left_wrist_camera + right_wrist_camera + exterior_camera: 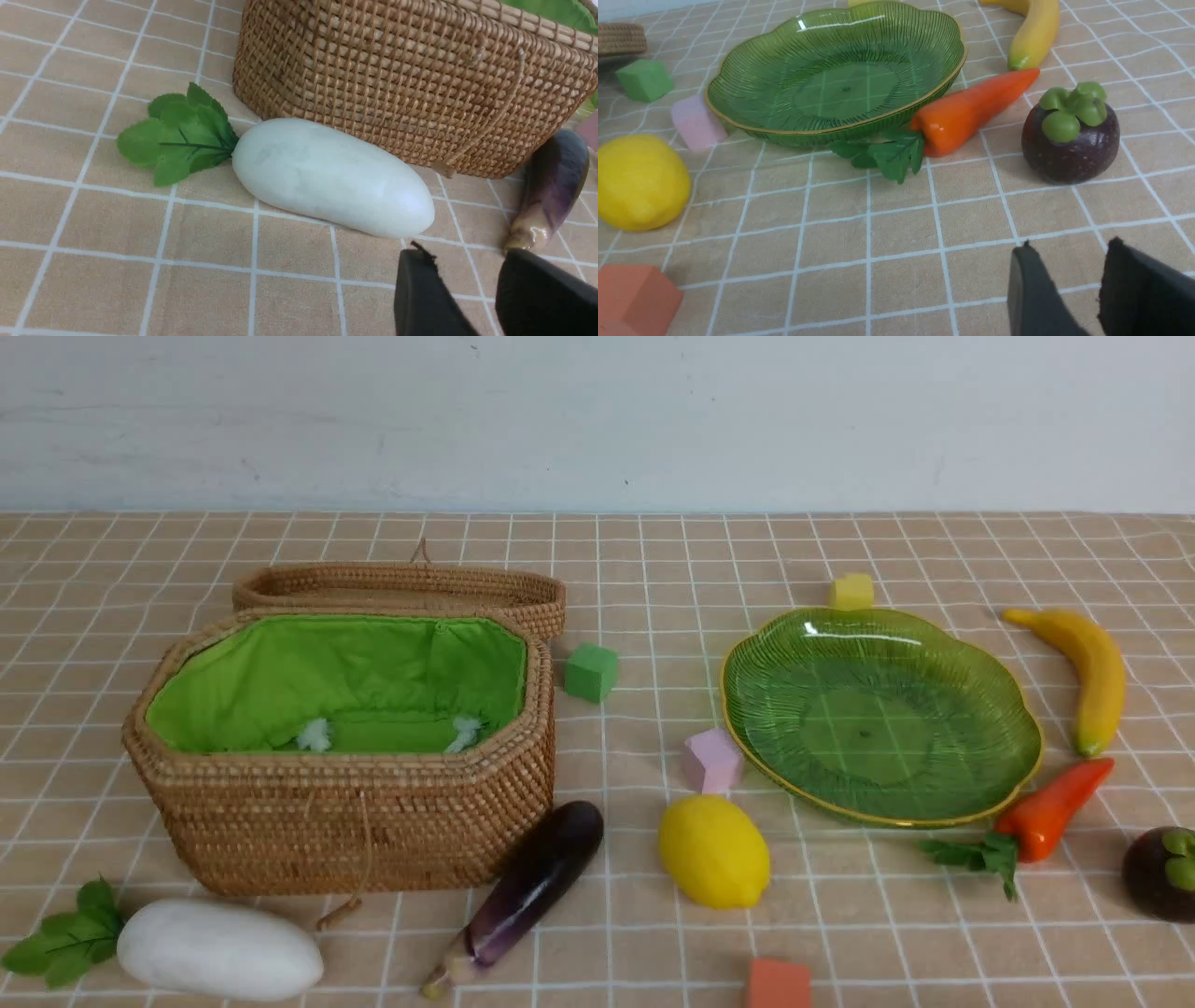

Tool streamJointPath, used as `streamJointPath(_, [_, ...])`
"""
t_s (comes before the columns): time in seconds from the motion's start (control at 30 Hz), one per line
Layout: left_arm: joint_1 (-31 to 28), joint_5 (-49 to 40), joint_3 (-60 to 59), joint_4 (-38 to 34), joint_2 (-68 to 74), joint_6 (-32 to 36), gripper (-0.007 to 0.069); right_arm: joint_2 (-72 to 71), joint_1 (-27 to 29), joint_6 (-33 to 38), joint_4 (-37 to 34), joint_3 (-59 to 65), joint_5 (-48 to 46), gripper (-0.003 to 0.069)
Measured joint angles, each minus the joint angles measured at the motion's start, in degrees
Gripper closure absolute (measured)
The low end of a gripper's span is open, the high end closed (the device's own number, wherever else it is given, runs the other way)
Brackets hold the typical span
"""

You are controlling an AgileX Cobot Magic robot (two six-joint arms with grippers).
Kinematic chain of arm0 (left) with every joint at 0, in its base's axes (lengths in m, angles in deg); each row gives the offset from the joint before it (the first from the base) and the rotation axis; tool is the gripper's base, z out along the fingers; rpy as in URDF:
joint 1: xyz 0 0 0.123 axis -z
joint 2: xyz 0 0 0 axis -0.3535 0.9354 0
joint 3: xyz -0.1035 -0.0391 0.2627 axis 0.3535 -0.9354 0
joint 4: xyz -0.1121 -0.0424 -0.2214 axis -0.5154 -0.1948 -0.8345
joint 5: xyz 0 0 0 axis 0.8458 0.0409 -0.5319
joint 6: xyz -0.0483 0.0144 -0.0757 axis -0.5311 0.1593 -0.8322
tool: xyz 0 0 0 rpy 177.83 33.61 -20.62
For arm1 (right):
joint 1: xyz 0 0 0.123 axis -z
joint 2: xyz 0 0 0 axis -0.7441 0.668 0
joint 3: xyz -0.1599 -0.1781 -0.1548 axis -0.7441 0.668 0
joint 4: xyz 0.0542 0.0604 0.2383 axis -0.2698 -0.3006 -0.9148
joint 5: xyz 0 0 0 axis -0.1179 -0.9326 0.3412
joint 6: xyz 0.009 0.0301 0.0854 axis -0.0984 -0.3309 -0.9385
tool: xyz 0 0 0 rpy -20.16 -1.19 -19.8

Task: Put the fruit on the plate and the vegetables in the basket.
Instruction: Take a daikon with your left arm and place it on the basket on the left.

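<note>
The wicker basket (345, 803) with green lining stands at the left, nothing in it. The white radish (219, 950) lies in front of it, the purple eggplant (532, 887) at its right corner. The lemon (714, 851) lies left of the green glass plate (1008, 775), which holds nothing. The banana (1088, 672), carrot (1050, 810) and mangosteen (1162, 873) lie to the plate's right. My left gripper (467, 254) is open and empty, near the radish (331, 177). My right gripper (1069, 247) is open and empty, short of the mangosteen (1070, 135). Neither gripper shows in the front view.
The shallow wicker lid (401, 586) lies behind the basket. Foam cubes are scattered: green (591, 672), pink (711, 761), yellow (851, 591) behind the plate, orange (778, 985) at the front edge. A pale wall stands at the back.
</note>
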Motion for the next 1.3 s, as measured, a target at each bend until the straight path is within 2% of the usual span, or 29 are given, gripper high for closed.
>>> streamJointPath(0.57, [0.0,-0.01,0.0,0.0,0.0,0.0,0.0386,0.0,0.0,0.0,0.0,0.0,0.0,0.0417])
streamJointPath(0.67, [0.0,2.75,0.0,-0.68,0.0,-0.3,0.0386,0.0,0.0,0.0,0.0,0.0,0.0,0.0417])
streamJointPath(0.73, [0.0,4.72,0.0,-2.61,0.0,-1.34,0.0386,0.0,0.0,0.0,0.0,0.0,0.0,0.0417])
streamJointPath(0.9, [0.0,10.06,0.0,-17.91,0.0,-8.0,0.0386,0.0,0.0,0.0,0.0,0.0,0.0,0.0417])
streamJointPath(0.93, [0.0,10.13,0.0,-18.5,0.0,-8.22,0.0386,0.0,0.0,0.0,0.0,0.0,0.0,0.0417])
streamJointPath(0.97, [0.0,11.16,0.0,-22.85,0.0,-9.41,0.0386,0.0,0.0,0.0,0.0,0.0,0.0,0.0417])
streamJointPath(1.07, [0.0,14.33,0.0,-26.6,0.0,-9.79,0.0389,0.0,0.0,0.0,0.0,0.0,0.0,0.0417])
streamJointPath(1.2, [0.0,16.51,0.48,-28.05,0.0,-7.17,0.047,0.0,0.0,0.0,0.0,0.0,0.0,0.0417])
streamJointPath(1.23, [0.0,15.06,1.73,-28.12,0.0,-5.46,0.0539,0.0,0.0,0.0,0.0,0.0,0.0,0.0417])
streamJointPath(1.3, [0.0,12.13,4.66,-28.12,0.0,-2.22,0.0624,0.0,0.0,0.0,0.21,0.0,0.0,0.0417])
